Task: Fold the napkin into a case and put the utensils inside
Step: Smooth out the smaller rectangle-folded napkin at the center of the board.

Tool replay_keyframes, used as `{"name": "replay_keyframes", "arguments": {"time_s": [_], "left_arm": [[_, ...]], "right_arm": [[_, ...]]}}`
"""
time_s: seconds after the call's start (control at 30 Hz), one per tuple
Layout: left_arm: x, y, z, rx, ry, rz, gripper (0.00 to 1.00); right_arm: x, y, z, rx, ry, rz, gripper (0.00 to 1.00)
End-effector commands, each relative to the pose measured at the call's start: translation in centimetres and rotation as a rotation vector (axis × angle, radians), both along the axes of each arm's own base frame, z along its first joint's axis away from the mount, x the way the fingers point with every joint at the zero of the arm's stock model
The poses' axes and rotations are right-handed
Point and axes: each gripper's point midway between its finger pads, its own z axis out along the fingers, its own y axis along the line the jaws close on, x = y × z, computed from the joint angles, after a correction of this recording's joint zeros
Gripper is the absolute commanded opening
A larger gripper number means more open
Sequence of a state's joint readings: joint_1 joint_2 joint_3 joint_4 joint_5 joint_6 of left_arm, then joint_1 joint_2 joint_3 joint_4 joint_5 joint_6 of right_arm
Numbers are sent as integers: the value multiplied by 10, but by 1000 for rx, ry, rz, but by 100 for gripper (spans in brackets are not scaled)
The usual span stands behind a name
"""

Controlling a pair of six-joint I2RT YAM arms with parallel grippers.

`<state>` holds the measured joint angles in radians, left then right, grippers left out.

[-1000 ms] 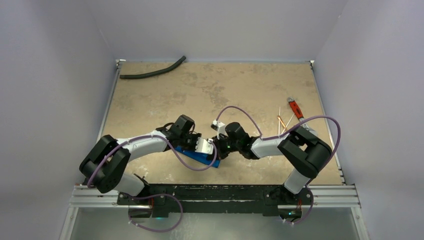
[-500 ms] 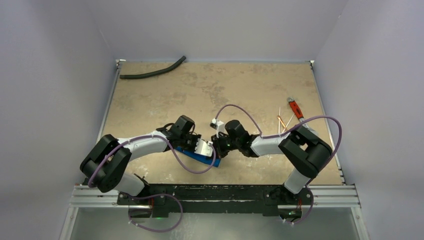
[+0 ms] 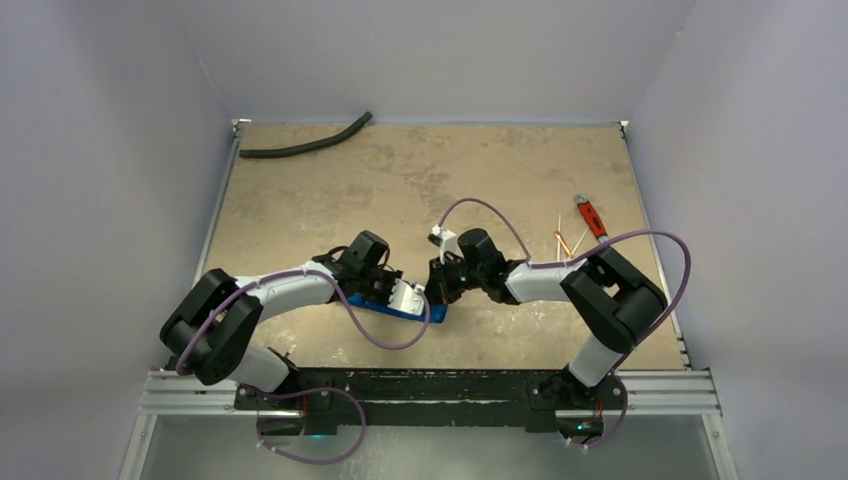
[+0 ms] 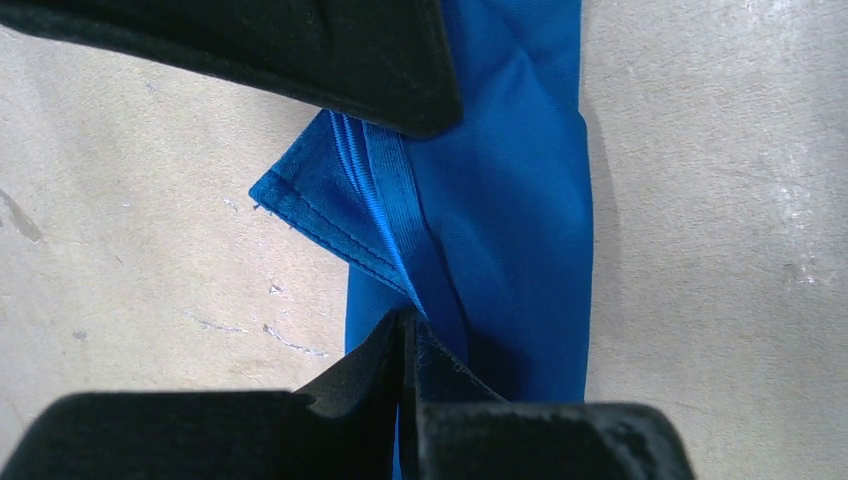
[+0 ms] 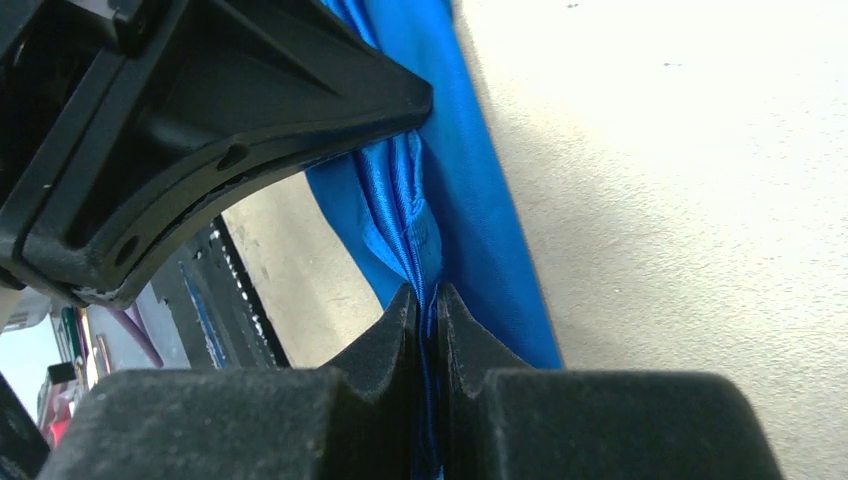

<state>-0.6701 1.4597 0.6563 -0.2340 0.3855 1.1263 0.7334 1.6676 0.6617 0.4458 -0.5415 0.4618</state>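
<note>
The blue napkin point(image 3: 412, 311) lies folded into a narrow oblong strip near the table's front middle, mostly hidden under both grippers in the top view. My left gripper point(image 4: 410, 332) is shut on a fold of the napkin point(image 4: 515, 200) close to its hemmed corner. Facing it, my right gripper point(image 5: 425, 300) is shut on the bunched hem of the napkin point(image 5: 470, 190). The two grippers point(image 3: 418, 300) point(image 3: 438, 292) nearly touch. The thin copper-and-silver utensils point(image 3: 567, 243) lie on the table at the right, away from both grippers.
A red-handled wrench point(image 3: 590, 215) lies just beyond the utensils near the right edge. A black curved hose point(image 3: 305, 145) rests at the far left corner. Purple cables loop over both arms. The metal rail point(image 3: 430, 390) runs along the near edge.
My right gripper has moved a little away from the near edge and to the right, keeping hold of the napkin's hem. The napkin now lies flatter and narrower. The left gripper has hardly moved.
</note>
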Motion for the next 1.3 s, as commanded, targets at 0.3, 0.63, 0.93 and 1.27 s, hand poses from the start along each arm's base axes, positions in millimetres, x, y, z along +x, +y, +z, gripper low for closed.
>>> {"name": "replay_keyframes", "arguments": {"time_s": [0.3, 0.63, 0.93, 1.27], "left_arm": [[5, -22, 33, -105, 115, 143, 0], [-1, -7, 14, -29, 77, 85, 0], [-4, 19, -2, 70, 50, 61, 0], [-22, 18, -11, 70, 120, 1, 0]], "right_arm": [[-6, -7, -35, -35, 32, 39, 0], [-10, -10, -32, -44, 28, 65, 0], [-8, -10, -25, -42, 17, 75, 0], [12, 3, 14, 10, -68, 81, 0]]}}
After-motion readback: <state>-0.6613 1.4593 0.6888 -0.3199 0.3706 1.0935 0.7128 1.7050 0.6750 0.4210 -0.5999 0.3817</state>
